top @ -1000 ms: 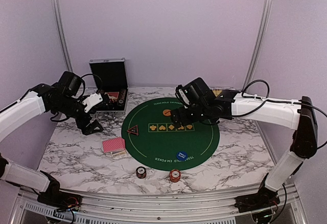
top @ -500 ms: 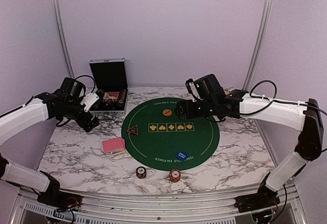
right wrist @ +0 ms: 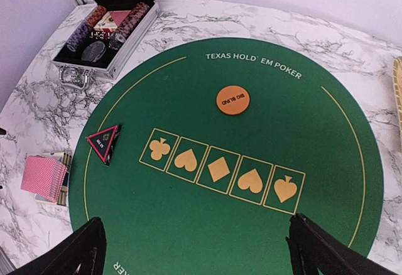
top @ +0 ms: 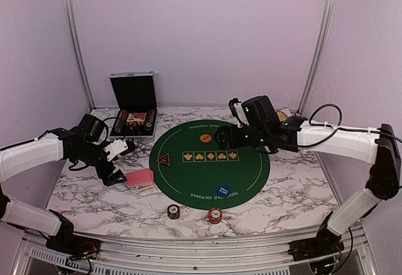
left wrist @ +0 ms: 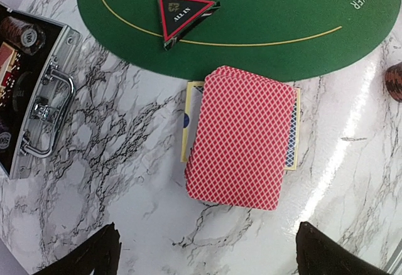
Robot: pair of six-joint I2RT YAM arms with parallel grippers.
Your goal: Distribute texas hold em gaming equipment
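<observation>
A stack of red-backed playing cards (left wrist: 240, 138) lies on the marble just off the green mat's left edge, on top of a blue-and-yellow card box. My left gripper (left wrist: 210, 257) hovers open right beside it on the left side, with nothing between its fingers. In the top view the deck (top: 139, 177) sits right of that gripper (top: 119, 165). The dark triangular marker (top: 164, 159) and an orange button (top: 205, 138) rest on the mat, as does a blue button (top: 223, 191). My right gripper (right wrist: 195, 250) hangs open over the mat's suit boxes.
The round green mat (top: 245, 168) fills the table's middle. An open black case (top: 133, 102) of chips stands at the back left. Two chip stacks (top: 173, 211) (top: 215, 215) sit near the front edge. A wicker basket rim (right wrist: 397, 93) shows at the right.
My left arm has swung from beside the case toward the front and lowered next to the card deck. The right arm has drawn back a little over the mat. Both grippers stayed open.
</observation>
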